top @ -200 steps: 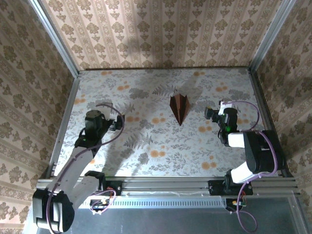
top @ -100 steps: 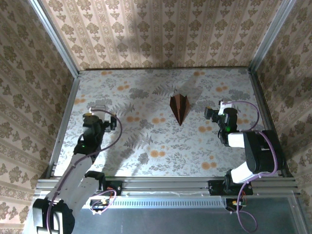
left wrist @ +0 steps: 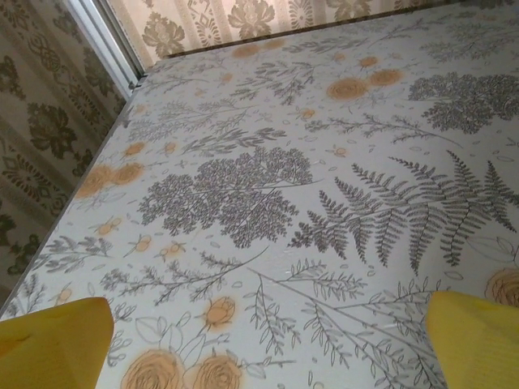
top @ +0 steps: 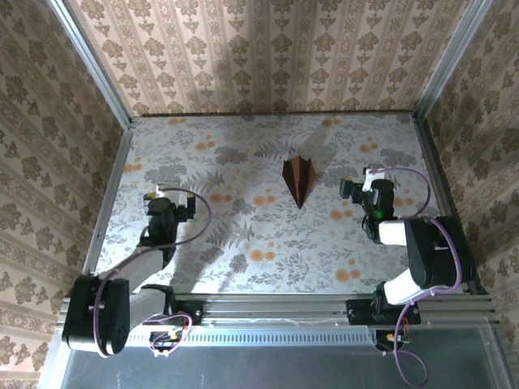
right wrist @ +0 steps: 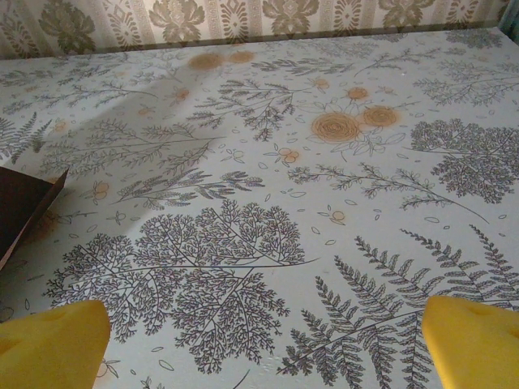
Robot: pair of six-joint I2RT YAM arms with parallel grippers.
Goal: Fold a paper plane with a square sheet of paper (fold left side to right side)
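A: Where's the paper plane [top: 299,180]?
B: Flat on table [top: 243,251], middle-far, between arms, touching neither.
A: Pincers?
B: Left gripper [left wrist: 259,348] spread wide, empty. Right gripper [right wrist: 263,344] likewise, near plane.

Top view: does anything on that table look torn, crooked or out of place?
Nothing stands out. The paper plane lies neatly folded mid-table, its point toward the arms. The left gripper and right gripper are open, each well clear of it.
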